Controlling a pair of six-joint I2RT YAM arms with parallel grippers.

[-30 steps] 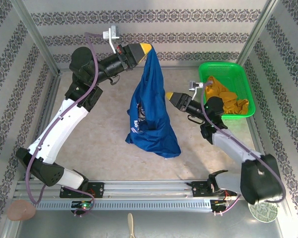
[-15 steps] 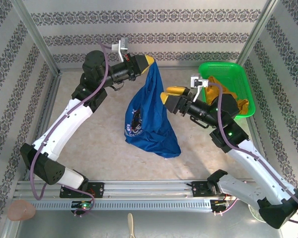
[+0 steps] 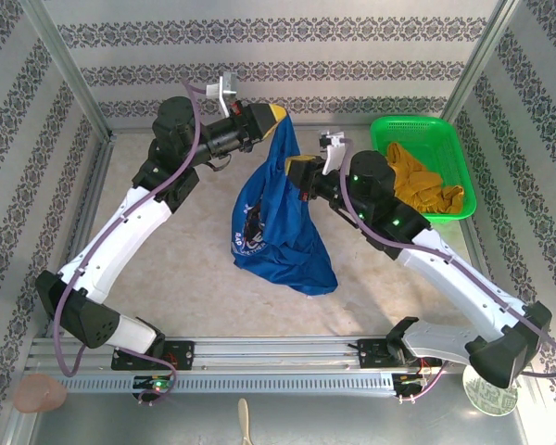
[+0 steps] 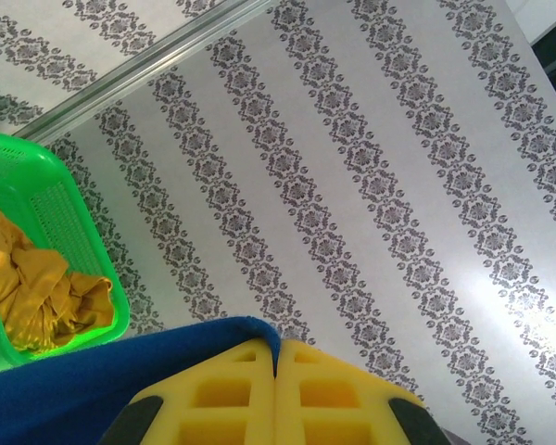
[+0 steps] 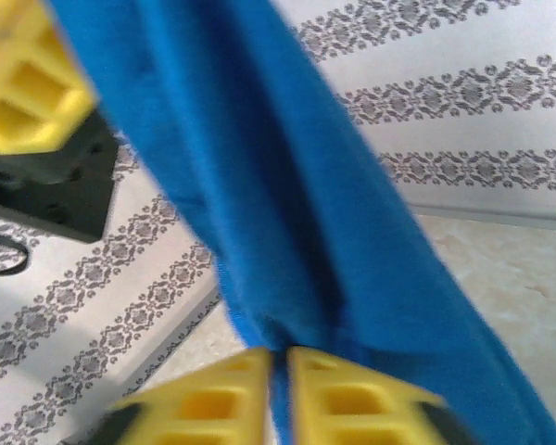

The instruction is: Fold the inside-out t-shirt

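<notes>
The royal-blue t-shirt [image 3: 278, 218] hangs in the air over the middle of the table, its lower end bunched on the tabletop. My left gripper [image 3: 276, 115] holds its top end high near the back wall; in the left wrist view the yellow jaws [image 4: 278, 357] are shut on a blue fold [image 4: 120, 366]. My right gripper [image 3: 295, 170] is at the shirt's right edge, partway down. In the right wrist view its yellow jaws [image 5: 280, 371] are pinched on the blue cloth [image 5: 296, 204], which stretches up toward the left gripper's yellow fingers [image 5: 23, 88].
A green basket [image 3: 440, 139] stands at the back right with a mustard garment [image 3: 424, 185] inside. Patterned walls and metal frame posts close in the table on three sides. The rail with both arm bases runs along the near edge.
The right arm swung left and up from beside the basket to the shirt's right edge, and its jaws closed on the cloth. The left gripper came down slightly, still holding the shirt's top.
</notes>
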